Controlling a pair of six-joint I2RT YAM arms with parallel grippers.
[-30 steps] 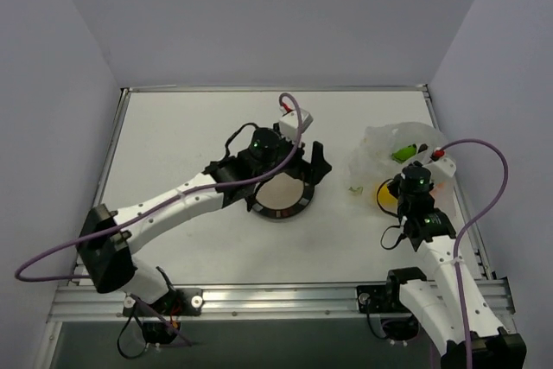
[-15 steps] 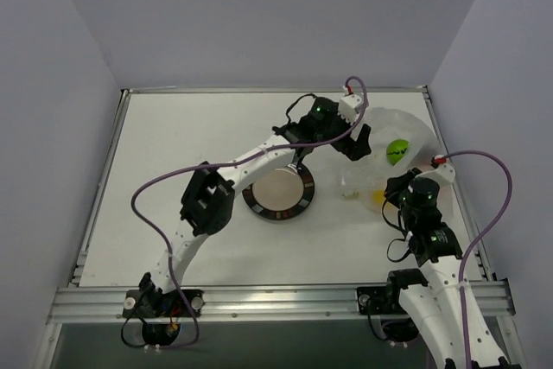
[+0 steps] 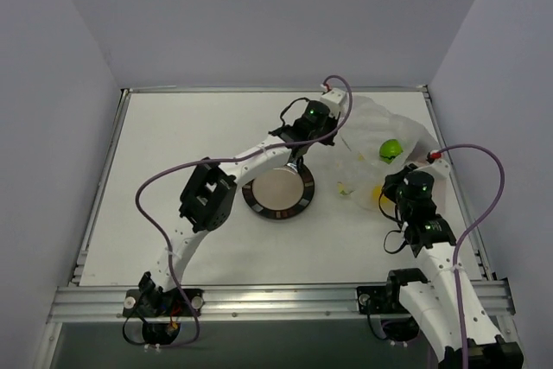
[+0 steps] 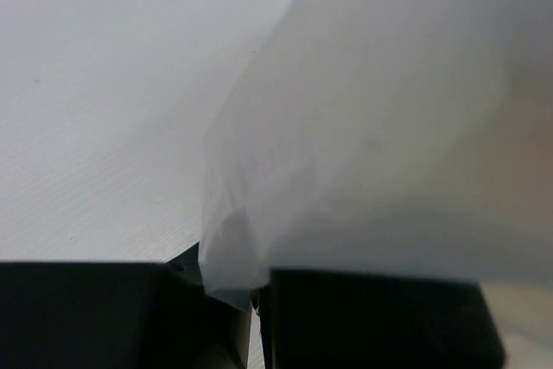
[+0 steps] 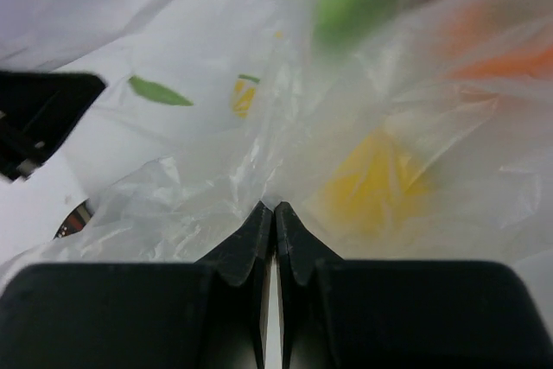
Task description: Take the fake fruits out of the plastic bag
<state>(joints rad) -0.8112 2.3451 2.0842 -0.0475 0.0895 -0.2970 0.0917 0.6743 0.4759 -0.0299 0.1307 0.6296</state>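
Lying far right on the table, just beside the metal plate: plastic bag, with green ball, yellow fruit and orange fruit inside. Left gripper clamped on its far-left edge; right gripper pinched tight on film at its near side.

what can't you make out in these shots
Right wrist view: the orange fruit is only a blur through the bag; the yellow fruit, above the right gripper, is smeared too.
Top view: the right arm covers most of the yellow fruit.
Left wrist view: the bag's film fills the right side of the frame, hiding every fruit.
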